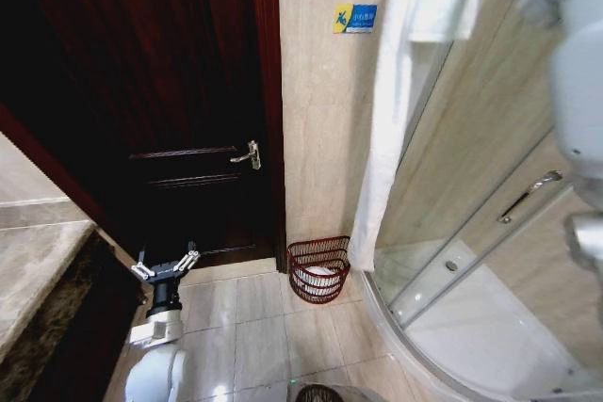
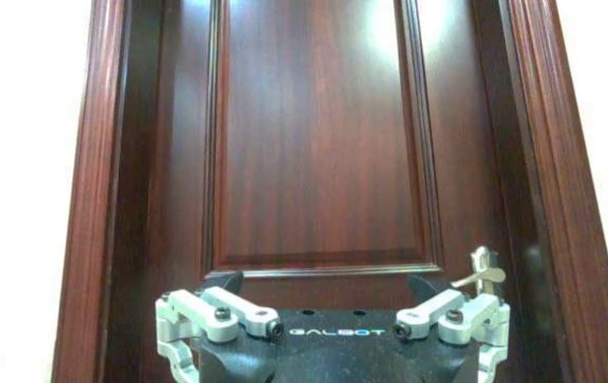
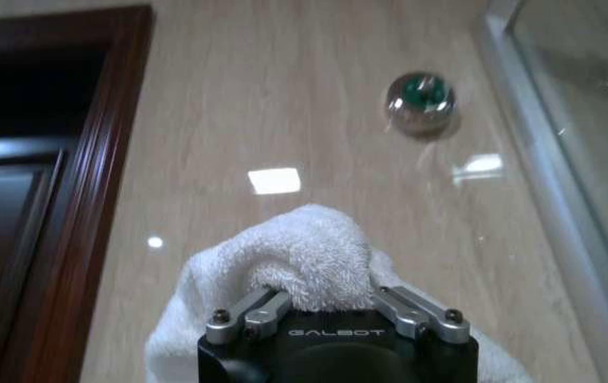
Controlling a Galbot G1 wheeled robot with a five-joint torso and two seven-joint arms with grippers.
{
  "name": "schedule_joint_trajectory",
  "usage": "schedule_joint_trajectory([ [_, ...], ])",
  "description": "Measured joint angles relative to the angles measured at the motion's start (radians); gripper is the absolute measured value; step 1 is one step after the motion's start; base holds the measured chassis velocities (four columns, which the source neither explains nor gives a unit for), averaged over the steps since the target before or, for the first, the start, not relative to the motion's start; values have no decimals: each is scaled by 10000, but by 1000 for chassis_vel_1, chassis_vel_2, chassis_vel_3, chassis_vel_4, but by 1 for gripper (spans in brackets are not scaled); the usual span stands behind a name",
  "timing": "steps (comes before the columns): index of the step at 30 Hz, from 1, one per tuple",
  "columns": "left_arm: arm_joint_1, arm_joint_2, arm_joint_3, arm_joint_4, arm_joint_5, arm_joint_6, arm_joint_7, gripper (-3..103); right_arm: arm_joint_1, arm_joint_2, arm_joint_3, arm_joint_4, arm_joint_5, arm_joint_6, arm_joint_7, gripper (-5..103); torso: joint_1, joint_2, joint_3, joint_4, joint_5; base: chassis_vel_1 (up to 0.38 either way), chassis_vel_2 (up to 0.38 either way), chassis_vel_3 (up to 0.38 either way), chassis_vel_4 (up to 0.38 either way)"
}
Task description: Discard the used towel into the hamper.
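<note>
My right gripper [image 3: 325, 319] jaws clamped on fluffy white terry towel [image 3: 302, 259]. My left gripper [image 1: 166, 265] jaws spread, empty, low before door [image 1: 179, 91]. Woven openwork hamper [image 1: 318, 270] on floor tiles, well apart.

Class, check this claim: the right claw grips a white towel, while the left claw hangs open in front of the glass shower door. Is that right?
Not quite. The left claw hangs open in front of the dark wooden door, as the left wrist view shows. The right claw does grip the white towel.

Right pincer [image 3: 325, 307] clamped on white towel [image 3: 294, 263], facing beige tiled wall [image 3: 315, 104]; dark door frame [image 3: 91, 191] beside.
</note>
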Motion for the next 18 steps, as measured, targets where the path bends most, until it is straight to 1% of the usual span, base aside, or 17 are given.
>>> schedule_joint_trajectory([
  [2,46,-35,20,-31,34,4,5,100,-515,-57,69,46,-265,56,-134,10,2,-2,4,0,14,0,0,0,0],
  [3,46,-35,20,-31,34,4,5,100,-515,-57,69,46,-265,56,-134,10,2,-2,4,0,14,0,0,0,0],
  [6,103,-93,110,-135,108,12,11,100,-1141,-220,412,209,-366,80,-237,10,3,-2,4,-5,16,0,0,0,0],
  [9,72,-99,210,-184,220,90,9,100,-1284,-267,506,221,-377,104,-285,10,2,-1,3,-8,14,0,0,0,0],
  [13,-12,-101,430,-240,410,195,-41,100,-1250,-220,487,207,-346,120,-261,10,0,-1,2,-7,9,0,0,0,0],
  [16,-52,-101,574,-269,517,250,-69,100,-939,-147,326,125,-282,119,-211,10,1,-2,3,-4,8,0,0,0,0],
  [18,-84,-101,685,-272,595,284,-93,100,-365,-83,77,-130,-216,99,-139,10,1,-2,3,-2,3,0,0,0,0],
])
